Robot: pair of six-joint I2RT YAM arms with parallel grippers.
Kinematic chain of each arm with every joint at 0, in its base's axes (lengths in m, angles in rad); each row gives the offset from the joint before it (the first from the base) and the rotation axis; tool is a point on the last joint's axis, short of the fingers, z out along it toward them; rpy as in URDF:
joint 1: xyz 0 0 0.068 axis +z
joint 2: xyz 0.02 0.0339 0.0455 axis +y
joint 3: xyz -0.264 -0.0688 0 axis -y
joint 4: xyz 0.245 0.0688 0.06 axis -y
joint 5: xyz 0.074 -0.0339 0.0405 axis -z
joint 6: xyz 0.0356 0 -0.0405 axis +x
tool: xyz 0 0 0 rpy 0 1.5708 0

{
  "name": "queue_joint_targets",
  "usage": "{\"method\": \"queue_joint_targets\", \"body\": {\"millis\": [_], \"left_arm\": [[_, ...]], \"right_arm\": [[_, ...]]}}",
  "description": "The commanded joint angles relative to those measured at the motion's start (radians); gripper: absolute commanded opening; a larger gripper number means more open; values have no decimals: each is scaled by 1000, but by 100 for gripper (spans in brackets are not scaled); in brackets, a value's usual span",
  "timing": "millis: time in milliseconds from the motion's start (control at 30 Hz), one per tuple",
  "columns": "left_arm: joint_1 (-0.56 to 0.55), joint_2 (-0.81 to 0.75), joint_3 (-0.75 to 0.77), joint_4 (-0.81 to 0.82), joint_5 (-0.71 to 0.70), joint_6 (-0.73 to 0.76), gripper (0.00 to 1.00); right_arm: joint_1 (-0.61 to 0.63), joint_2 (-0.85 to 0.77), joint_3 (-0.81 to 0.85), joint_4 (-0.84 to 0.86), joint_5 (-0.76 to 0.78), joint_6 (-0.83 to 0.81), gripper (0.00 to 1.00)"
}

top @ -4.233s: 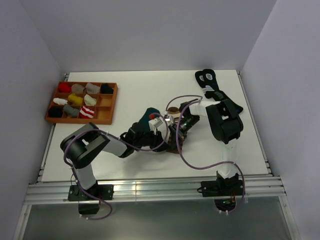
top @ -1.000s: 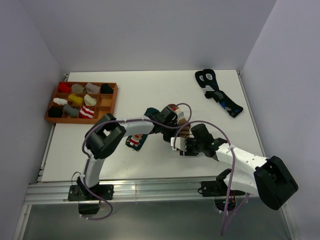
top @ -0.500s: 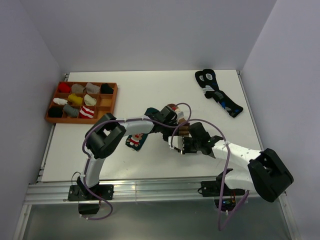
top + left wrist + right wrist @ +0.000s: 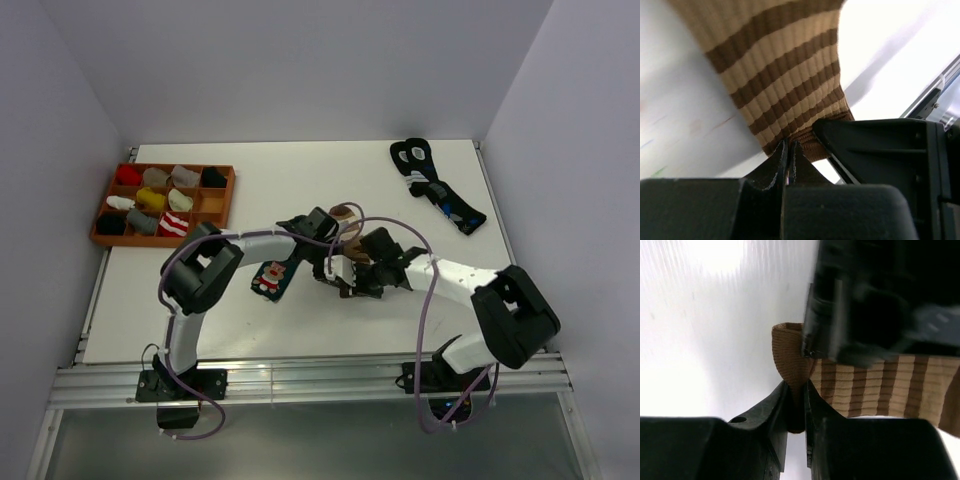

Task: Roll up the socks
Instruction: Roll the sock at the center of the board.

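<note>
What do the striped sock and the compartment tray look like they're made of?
The striped sock looks like soft ribbed knit, matte, brown and cream: fine ribs run across the stripes; fibre unclear. The tray looks like wood, reddish-brown and matte with thin dividers, though plastic cannot be ruled out from this distance.

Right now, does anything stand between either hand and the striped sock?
Nothing visible does. The left hand and the right hand are each shut directly on an edge of the brown striped sock.
</note>
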Motion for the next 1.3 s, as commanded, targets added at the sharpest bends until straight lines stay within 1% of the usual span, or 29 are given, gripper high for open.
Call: {"method": "queue_joint_targets", "body": {"millis": [0,100,233,300,333,467,567,633,700,767,833,867,933,1000,1033,1100,1133,1200,1233,1267], "left_arm": [[50,-100,-69,-29,-20,-44,0],[74,-167,-169,-4,-55,-71,0],[97,-229,-247,23,-88,-107,0],[105,-241,-290,57,-98,-124,0],[111,-246,-301,68,-106,-139,0],[113,-246,-323,109,-111,-153,0],[113,-246,-326,138,-114,-152,1],[113,-252,-332,151,-129,-155,6],[111,-263,-352,190,-152,-166,10],[113,-283,-375,229,-158,-195,16],[113,-296,-407,295,-178,-224,19],[111,-307,-416,316,-181,-232,23],[111,-319,-439,373,-197,-247,22],[113,-333,-450,397,-207,-250,25],[113,-336,-453,442,-200,-246,28],[113,-327,-442,457,-215,-249,31],[120,-317,-438,495,-188,-252,39],[136,-277,-421,510,-206,-262,42],[148,-267,-419,543,-206,-261,44],[154,-254,-413,548,-236,-262,46]], "right_arm": [[8,68,104,-68,-97,53,18],[25,95,153,-68,-100,78,17],[55,147,228,-135,-112,122,18],[65,187,245,-134,-95,136,18],[68,202,254,-131,-89,154,18],[77,259,305,-221,-89,193,16],[74,260,277,-233,-84,234,15],[71,263,261,-256,-110,254,15],[59,268,254,-269,-132,262,15],[46,273,253,-278,-155,265,14],[16,271,251,-279,-163,270,14],[8,268,250,-287,-169,268,13],[-13,248,235,-278,-173,265,13],[-18,222,222,-266,-167,262,13],[-20,213,213,-264,-173,254,13],[-20,199,208,-272,-193,247,13],[-21,199,208,-276,-198,247,13],[-21,197,208,-272,-204,250,13],[-21,197,207,-270,-207,248,13],[-21,199,207,-270,-207,248,13]]}}
